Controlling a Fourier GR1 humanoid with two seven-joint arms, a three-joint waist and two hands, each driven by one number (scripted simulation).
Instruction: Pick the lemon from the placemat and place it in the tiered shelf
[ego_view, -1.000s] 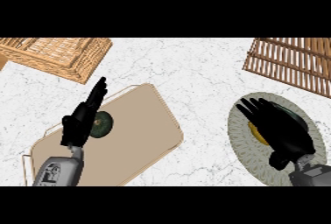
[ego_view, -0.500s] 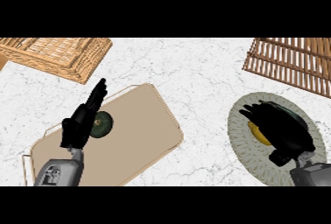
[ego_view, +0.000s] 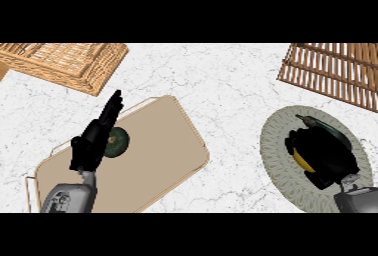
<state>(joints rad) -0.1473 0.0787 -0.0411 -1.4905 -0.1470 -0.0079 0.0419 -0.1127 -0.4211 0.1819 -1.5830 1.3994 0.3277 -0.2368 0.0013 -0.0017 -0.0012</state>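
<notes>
My right hand (ego_view: 322, 156) is curled down over the lemon (ego_view: 302, 161), fingers and thumb wrapped round it, so only a yellow sliver shows along the hand's left edge. That sliver runs roughly up and down the view, leaning a little. Most of the fruit is hidden, so I cannot tell for sure which way its ends point. The lemon sits within the outline of the round placemat (ego_view: 275, 145), a grey-green woven disc, left of its centre. I cannot tell whether it rests on the mat or is raised off it.

Up and to the right of the mat, apart from it, the slatted wooden tiered shelf (ego_view: 332, 67) runs off the top right corner.

My left hand (ego_view: 91, 144) shows at the left, open, fingers straight and pointing up the view. It lies over the left part of a tan rectangular board (ego_view: 162, 145) with rounded corners, and a dark green round thing (ego_view: 119, 142) sits on the board just beside its fingers. A wicker basket (ego_view: 66, 62) stands at the top left.

Everything rests on a white marble counter (ego_view: 221, 80) with fine grey veins.
</notes>
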